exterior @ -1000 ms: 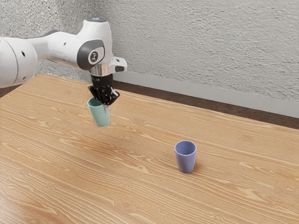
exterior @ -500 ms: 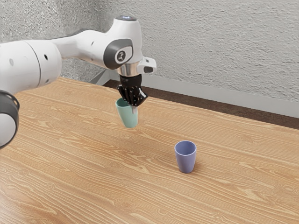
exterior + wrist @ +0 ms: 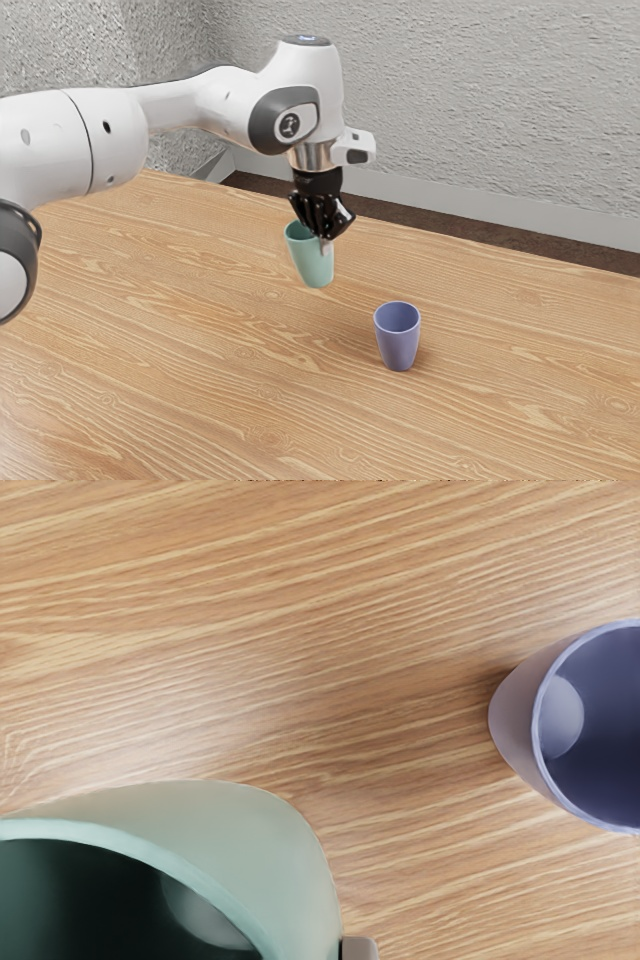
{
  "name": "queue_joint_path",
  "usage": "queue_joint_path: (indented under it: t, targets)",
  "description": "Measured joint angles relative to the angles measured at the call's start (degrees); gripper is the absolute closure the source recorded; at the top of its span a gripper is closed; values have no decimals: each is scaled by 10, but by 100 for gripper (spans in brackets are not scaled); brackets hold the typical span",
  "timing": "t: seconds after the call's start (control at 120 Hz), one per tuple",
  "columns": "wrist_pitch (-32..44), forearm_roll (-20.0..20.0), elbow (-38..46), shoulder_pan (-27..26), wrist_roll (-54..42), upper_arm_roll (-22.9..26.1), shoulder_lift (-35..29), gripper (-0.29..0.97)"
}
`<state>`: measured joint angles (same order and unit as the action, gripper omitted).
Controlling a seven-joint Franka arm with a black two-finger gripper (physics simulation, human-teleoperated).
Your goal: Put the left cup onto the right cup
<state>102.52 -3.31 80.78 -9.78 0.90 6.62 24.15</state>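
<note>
Our arm reaches in from the exterior view's left. Our claw (image 3: 322, 231) hangs above the table (image 3: 140, 340), its fingers pinched narrowly on the rim of the green cup (image 3: 311, 258). That cup hangs just beneath the claw, tilted and lifted clear of the wood. The purple cup (image 3: 397, 336) stands upright on the table, lower than the claw and off toward the exterior view's right. It is near the green cup but not touching it, its mouth open upward.

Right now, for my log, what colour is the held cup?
Pale green cup, best in exterior view.
</note>
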Motion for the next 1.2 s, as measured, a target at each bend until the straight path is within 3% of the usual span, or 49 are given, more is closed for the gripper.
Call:
queue_joint_path:
  t: [0.858, 1.2]
  targets:
    - [-1, -19, -58, -23, 49, 88, 40, 78]
    - [-1, -36, -87, -27, 62, 92, 65, 78]
